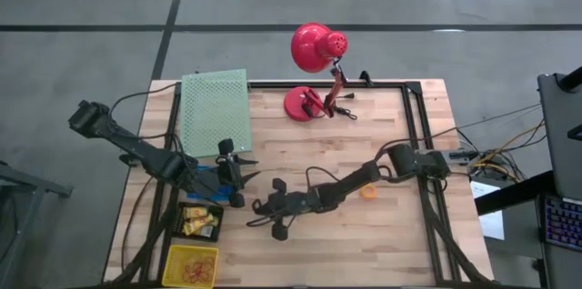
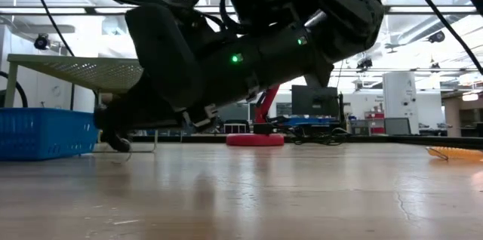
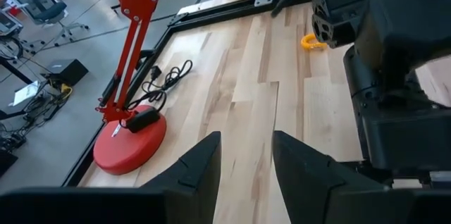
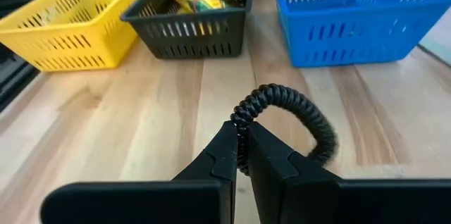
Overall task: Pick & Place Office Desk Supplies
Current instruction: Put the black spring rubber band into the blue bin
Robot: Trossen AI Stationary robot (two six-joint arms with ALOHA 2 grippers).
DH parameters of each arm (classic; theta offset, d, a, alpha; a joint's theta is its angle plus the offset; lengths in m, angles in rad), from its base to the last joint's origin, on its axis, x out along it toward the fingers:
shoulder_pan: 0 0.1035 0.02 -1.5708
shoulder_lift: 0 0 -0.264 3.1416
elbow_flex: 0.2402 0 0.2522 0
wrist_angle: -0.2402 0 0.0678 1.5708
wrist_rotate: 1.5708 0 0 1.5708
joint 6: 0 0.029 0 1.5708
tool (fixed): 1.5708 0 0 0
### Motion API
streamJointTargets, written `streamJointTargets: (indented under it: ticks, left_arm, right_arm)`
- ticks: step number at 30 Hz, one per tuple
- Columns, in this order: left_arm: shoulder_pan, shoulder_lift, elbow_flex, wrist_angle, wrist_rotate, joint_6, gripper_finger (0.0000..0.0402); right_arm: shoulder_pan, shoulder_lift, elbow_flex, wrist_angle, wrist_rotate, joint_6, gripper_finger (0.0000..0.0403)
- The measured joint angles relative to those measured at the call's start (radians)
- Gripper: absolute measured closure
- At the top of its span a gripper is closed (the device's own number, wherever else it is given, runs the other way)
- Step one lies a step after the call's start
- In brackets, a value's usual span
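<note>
Right gripper point(image 4: 241, 155): fingers clamped on a black coiled ring point(image 4: 289, 115), low over the table point(image 1: 364, 234) beside the black basket point(image 4: 190, 30). Left gripper point(image 3: 245, 164): fingers apart, empty. No legible writing.

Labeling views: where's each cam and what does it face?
High: overhead, straight down; both arms, lamp.
Low: table height, looking across; arms fill top, lamp base behind.
Left wrist: past left gripper, open, toward lamp.
Right wrist: right gripper shut on black coil, facing baskets.
Shared: high and right wrist show yellow basket.
</note>
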Motion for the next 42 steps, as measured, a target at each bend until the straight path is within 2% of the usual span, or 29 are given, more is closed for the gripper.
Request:
streamJointTargets:
  ticks: [9, 29, 37, 42]
  left_arm:
    - [0.0, 0.0, 0.0, -0.01, 0.0, 0.0, 0.0268]
    - [0.0, 0.0, 0.0, -0.014, 0.0, 0.003, 0.0268]
    - [0.0, 0.0, 0.0, -0.015, 0.0, 0.003, 0.0268]
    - [0.0, 0.0, 0.0, -0.015, 0.0, 0.003, 0.0268]
  right_arm:
    - [-0.01, 0.0, -0.002, 0.001, -0.003, 0.024, 0.038]
    - [-0.014, 0.001, -0.003, -0.013, -0.028, 0.047, 0.0265]
    - [-0.016, -0.006, -0.005, -0.022, -0.021, 0.047, 0.0238]
    - [-0.017, -0.068, -0.049, -0.016, 0.003, 0.041, 0.0234]
